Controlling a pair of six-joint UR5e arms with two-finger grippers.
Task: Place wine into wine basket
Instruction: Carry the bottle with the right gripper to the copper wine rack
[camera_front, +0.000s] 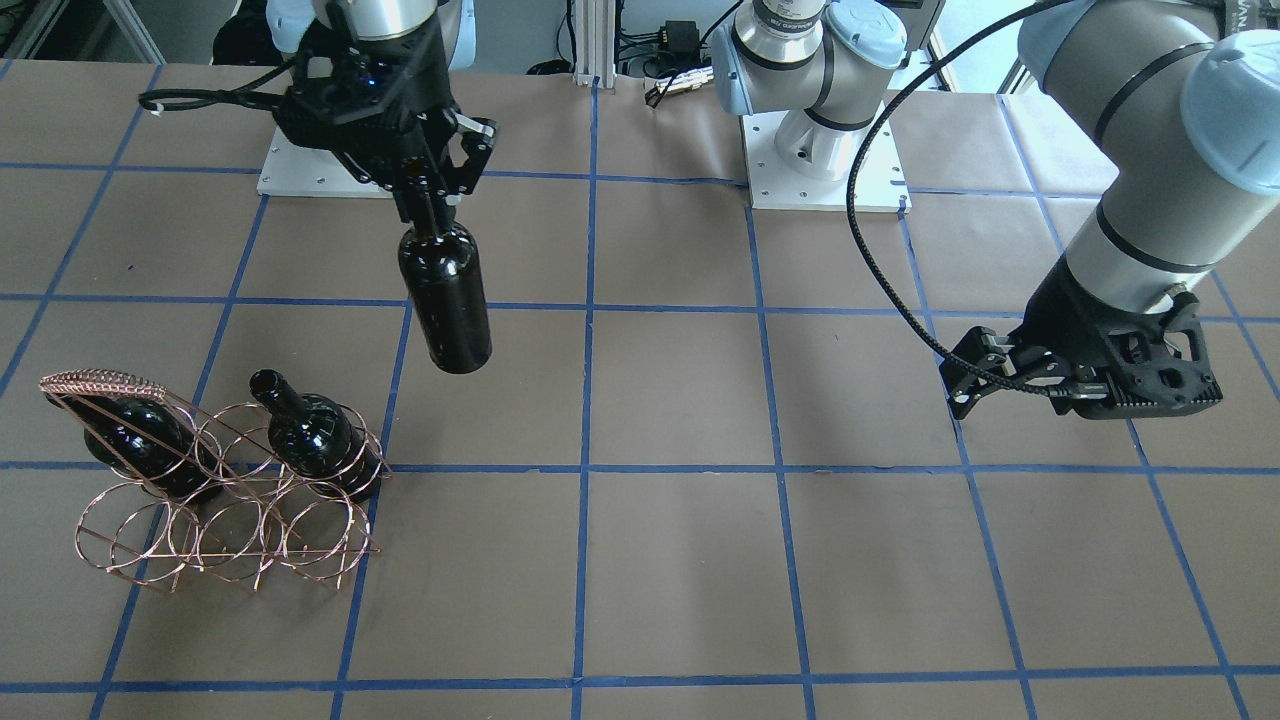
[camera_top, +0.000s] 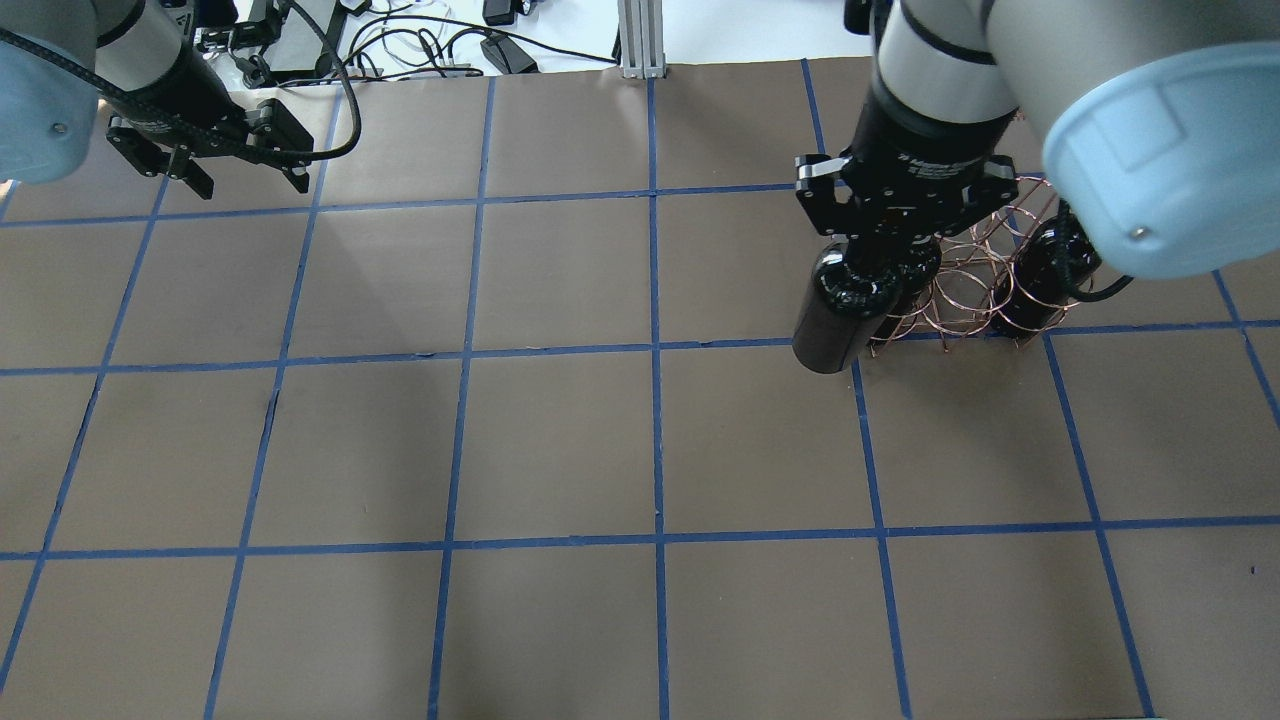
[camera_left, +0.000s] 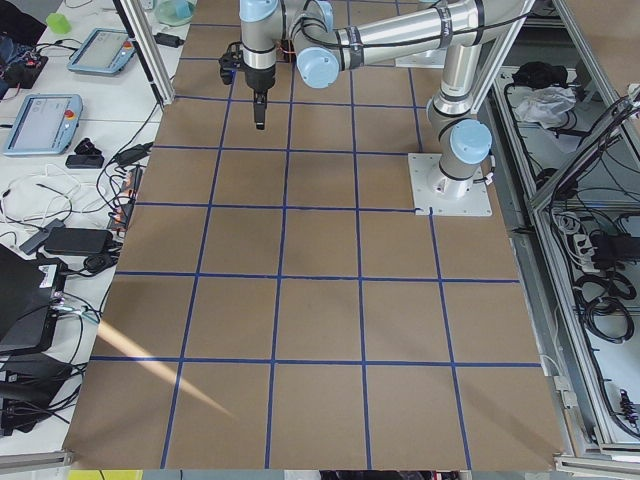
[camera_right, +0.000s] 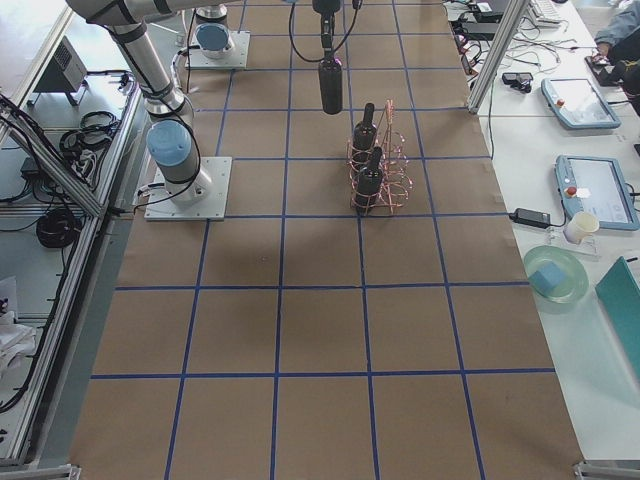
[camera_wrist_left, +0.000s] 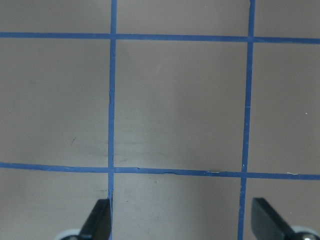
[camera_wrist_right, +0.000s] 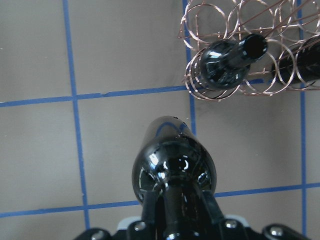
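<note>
My worktop (camera_top: 560, 440) is covered in brown paper, ruled into squares by blue tape lines (camera_top: 655, 400). At its far edge stands an aluminium post (camera_top: 640, 40), with a black power adapter (camera_top: 508, 55) lying on a white surface to its left. From the left end, a white side bench (camera_left: 100, 110) carries two screen panels (camera_left: 42, 120) and loose cables. A pale streak of light (camera_left: 160, 370) slants across the paper's near left corner.

- Under my hanging wine bottle (camera_front: 445, 295): open air down to the table (camera_front: 680, 400).
- Beside it, the wine basket (camera_front: 225, 500): two seated bottles (camera_front: 320, 435) flank one open ring.
</note>
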